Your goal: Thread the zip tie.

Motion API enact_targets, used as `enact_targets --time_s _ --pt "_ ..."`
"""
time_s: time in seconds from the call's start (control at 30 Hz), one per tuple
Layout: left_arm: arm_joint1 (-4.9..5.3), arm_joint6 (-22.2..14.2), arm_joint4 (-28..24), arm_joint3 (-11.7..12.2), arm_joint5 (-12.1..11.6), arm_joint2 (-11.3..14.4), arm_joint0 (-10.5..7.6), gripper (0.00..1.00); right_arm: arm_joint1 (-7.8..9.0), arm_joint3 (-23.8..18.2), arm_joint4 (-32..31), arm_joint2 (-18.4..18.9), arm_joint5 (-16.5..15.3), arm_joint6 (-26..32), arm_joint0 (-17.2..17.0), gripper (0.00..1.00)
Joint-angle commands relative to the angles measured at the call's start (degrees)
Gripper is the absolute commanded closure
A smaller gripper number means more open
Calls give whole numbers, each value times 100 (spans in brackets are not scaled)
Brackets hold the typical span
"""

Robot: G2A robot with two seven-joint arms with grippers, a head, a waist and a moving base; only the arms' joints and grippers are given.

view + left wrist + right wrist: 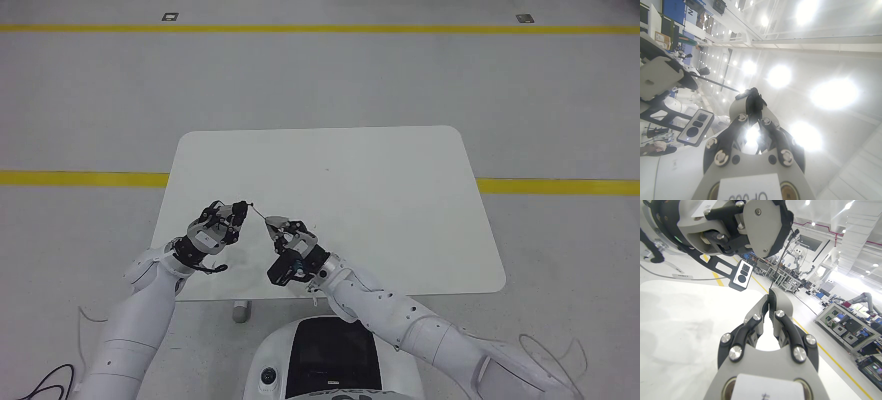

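A thin black zip tie [260,212] stretches between my two grippers above the near left part of the white table [400,190]. My left gripper [753,95] is shut on one end of the zip tie [715,81], whose strand runs off to the right gripper's fingers [660,75]. My right gripper [769,297] is shut on the other end, and the zip tie [780,260] rises from its tips to the left gripper's fingers [764,226] close above. In the top view the left gripper [238,211] and right gripper [277,227] sit a short gap apart.
The table's front edge [420,293] lies just under the right forearm. Bare tabletop spreads to the right and far side. A yellow floor line [80,178] runs behind the table.
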Motion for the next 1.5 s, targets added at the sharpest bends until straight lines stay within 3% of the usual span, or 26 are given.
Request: enact_targets --time_s 0.0,1.27,1.33,1.37,1.4,1.47 --pt "0 0 0 0 0 0 0 100 0 4 0 -18 0 12 6 100" --pt "0 0 0 0 0 0 0 100 -35 157 0 -310 -55 157 188 100" --pt "0 0 0 0 0 0 0 100 -37 134 0 -234 -26 192 129 58" --pt "0 0 0 0 0 0 0 100 -36 127 0 -200 -27 200 106 45" --pt "0 0 0 0 0 0 0 100 -36 123 0 -167 -26 208 83 0" --pt "0 0 0 0 0 0 0 100 -35 117 18 -75 -47 242 17 0"
